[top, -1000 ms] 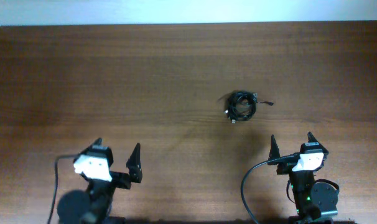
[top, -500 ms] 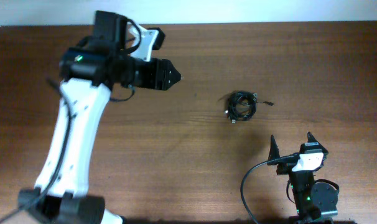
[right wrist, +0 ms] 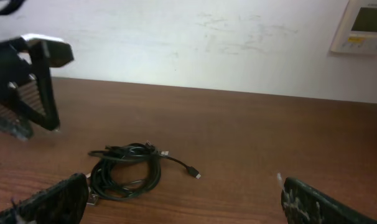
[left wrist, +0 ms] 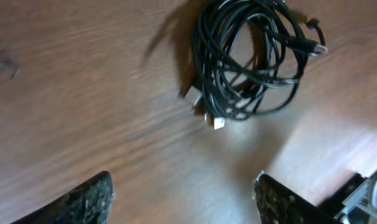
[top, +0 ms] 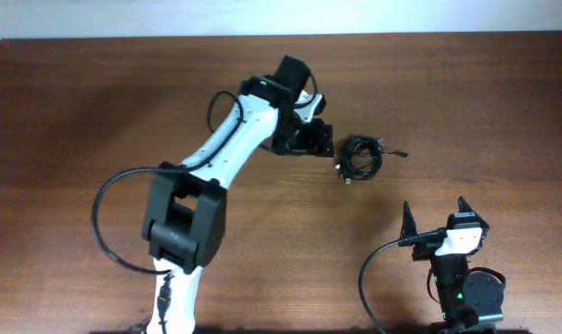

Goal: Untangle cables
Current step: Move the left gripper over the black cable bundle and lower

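Note:
The cables (top: 361, 158) are a small coiled bundle of thin black cords with plug ends, lying on the wooden table right of centre. My left gripper (top: 325, 141) is open and empty, just to the left of the bundle. In the left wrist view the bundle (left wrist: 251, 59) lies ahead of the open fingers (left wrist: 183, 193), apart from them. My right gripper (top: 434, 215) is open and empty near the front edge, well short of the bundle. In the right wrist view the bundle (right wrist: 126, 171) lies ahead and to the left of the open fingers (right wrist: 182, 199).
The brown wooden table (top: 95, 111) ends at a white wall at the back. The left arm (top: 225, 148) stretches diagonally across the table's middle. A white wall panel (right wrist: 366, 25) hangs at the far right of the wall.
My left arm has swung from its place at the front left, out over the far left of the table, then right to the cable bundle. The right arm and the cables have not moved.

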Robot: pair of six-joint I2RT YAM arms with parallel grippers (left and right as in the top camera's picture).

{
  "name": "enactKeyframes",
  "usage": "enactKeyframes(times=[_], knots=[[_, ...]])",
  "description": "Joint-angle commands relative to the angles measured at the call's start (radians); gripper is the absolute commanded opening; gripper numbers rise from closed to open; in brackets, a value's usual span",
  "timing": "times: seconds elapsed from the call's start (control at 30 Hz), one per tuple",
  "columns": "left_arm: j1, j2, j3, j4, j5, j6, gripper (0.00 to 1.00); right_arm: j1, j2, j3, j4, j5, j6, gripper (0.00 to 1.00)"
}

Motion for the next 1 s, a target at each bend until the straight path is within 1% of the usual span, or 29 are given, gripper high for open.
enactKeyframes(times=[0.0, 0.03, 0.17, 0.3, 0.33, 0.4, 0.47, 0.63, 0.67, 0.73, 0.77, 0.8, 0.83, 0.87, 0.97], knots=[[-0.015, 0.03, 0.01, 0.044, -0.055, -0.014, 0.82, -0.008, -0.007, -0.005, -0.008, -0.002, -0.007, 0.99], [-0.015, 0.03, 0.01, 0.053, -0.09, -0.026, 0.86, -0.008, -0.007, -0.005, -0.008, -0.002, -0.007, 0.99], [-0.015, 0.03, 0.01, 0.09, -0.171, -0.066, 0.88, -0.008, -0.007, -0.005, -0.008, -0.002, -0.007, 0.98], [-0.015, 0.03, 0.008, 0.13, -0.172, -0.082, 0.86, -0.008, -0.007, -0.005, -0.008, -0.002, -0.007, 0.99], [-0.015, 0.03, 0.007, 0.126, -0.175, -0.092, 0.84, -0.008, -0.007, -0.005, -0.008, -0.002, -0.007, 0.98], [-0.014, 0.03, 0.007, 0.111, -0.223, -0.156, 0.84, -0.008, -0.007, -0.005, -0.008, -0.002, -0.007, 0.99], [-0.015, 0.03, 0.007, 0.114, -0.246, -0.16, 0.84, -0.008, -0.007, -0.005, -0.008, -0.002, -0.007, 0.98], [-0.016, 0.03, 0.007, 0.126, -0.247, -0.165, 0.84, -0.008, -0.007, -0.005, -0.008, -0.002, -0.007, 0.98], [-0.018, 0.03, 0.007, 0.131, -0.246, -0.171, 0.8, -0.008, -0.007, -0.005, -0.008, -0.002, -0.007, 0.99], [-0.031, 0.03, 0.007, 0.143, -0.247, -0.172, 0.78, -0.008, -0.007, -0.005, -0.008, -0.002, -0.007, 0.99], [-0.037, 0.03, 0.006, 0.146, -0.248, -0.172, 0.69, -0.008, -0.007, -0.005, -0.008, -0.001, -0.007, 0.99], [-0.044, 0.03, 0.005, 0.15, -0.257, -0.191, 0.65, -0.008, -0.007, -0.005, -0.008, -0.002, -0.007, 0.98], [-0.053, 0.031, 0.005, 0.15, -0.294, -0.225, 0.67, -0.008, -0.007, -0.005, -0.008, -0.002, -0.007, 0.98], [-0.064, 0.031, 0.005, 0.16, -0.324, -0.238, 0.71, -0.008, -0.007, -0.005, -0.008, -0.002, -0.007, 0.98], [-0.083, 0.032, 0.005, 0.189, -0.326, -0.238, 0.71, -0.008, -0.007, -0.005, -0.008, -0.002, -0.007, 0.98]])
